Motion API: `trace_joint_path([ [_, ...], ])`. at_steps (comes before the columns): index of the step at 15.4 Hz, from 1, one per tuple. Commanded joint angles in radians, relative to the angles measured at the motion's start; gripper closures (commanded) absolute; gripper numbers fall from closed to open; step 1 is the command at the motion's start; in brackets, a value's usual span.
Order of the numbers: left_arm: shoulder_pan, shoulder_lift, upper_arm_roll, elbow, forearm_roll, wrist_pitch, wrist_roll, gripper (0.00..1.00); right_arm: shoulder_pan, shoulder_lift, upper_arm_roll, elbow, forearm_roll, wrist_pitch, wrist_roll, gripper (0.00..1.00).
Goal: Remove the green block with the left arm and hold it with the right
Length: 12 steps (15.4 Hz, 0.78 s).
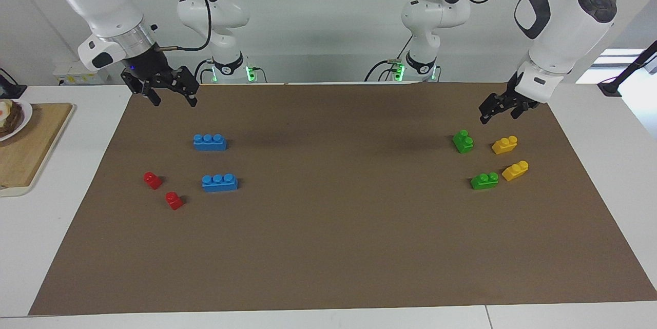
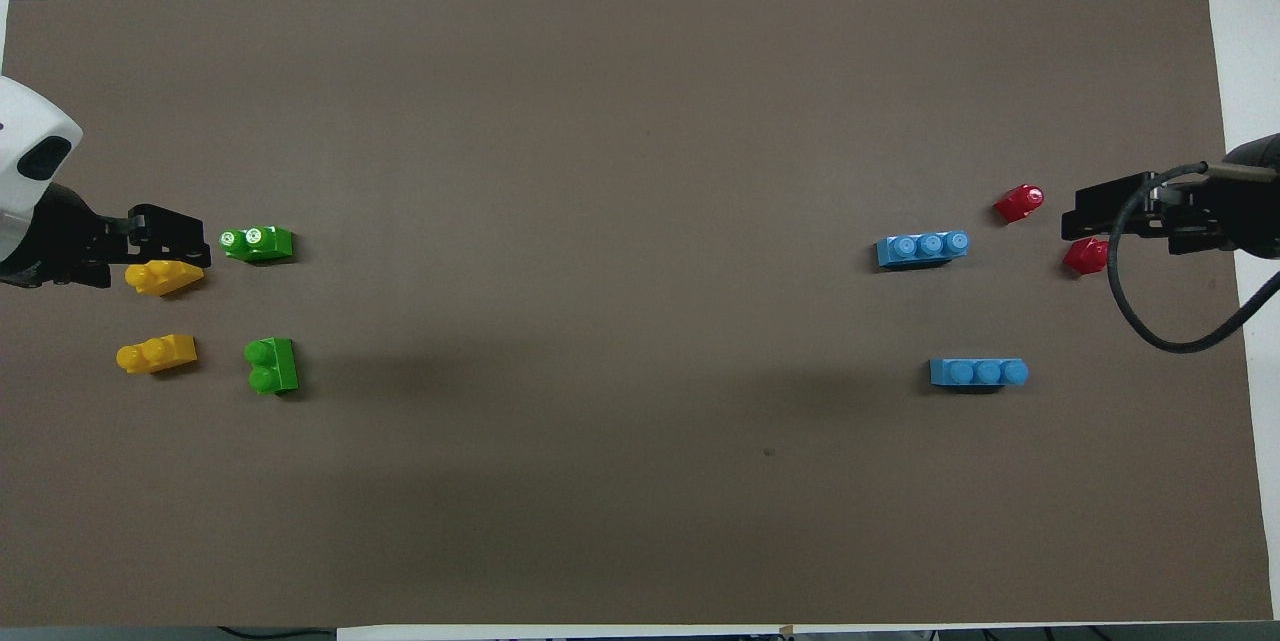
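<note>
Green block (image 1: 484, 180) under raised left hand (image 1: 504, 111)

One high camera faces me across the brown paper mat (image 1: 328, 247); another looks steeply down above me, both covering it.

Bright, even overhead light; soft faint shadows; both views sharp.

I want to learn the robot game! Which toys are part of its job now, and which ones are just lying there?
Part of the job:
green blocks, either could be picked
left gripper, raised near them, empty
right gripper, raised, open, empty

Just lying about:
yellow blocks
blue bricks
red blocks
wooden board beside the mat
</note>
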<state>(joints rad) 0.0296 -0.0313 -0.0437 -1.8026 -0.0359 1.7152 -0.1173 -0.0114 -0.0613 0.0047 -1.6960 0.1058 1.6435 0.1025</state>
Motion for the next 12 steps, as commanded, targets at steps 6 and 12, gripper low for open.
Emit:
trace_joint_path([
  [6,-0.050,0.065,0.021,0.175,-0.022,-0.181,0.002,0.00,-0.015,-0.015,0.006,-0.010,-0.115,-0.048,-0.073,0.00],
  [12,-0.050,0.039,0.021,0.173,-0.022,-0.178,0.015,0.00,-0.016,-0.018,0.004,-0.016,-0.123,-0.051,-0.075,0.00],
])
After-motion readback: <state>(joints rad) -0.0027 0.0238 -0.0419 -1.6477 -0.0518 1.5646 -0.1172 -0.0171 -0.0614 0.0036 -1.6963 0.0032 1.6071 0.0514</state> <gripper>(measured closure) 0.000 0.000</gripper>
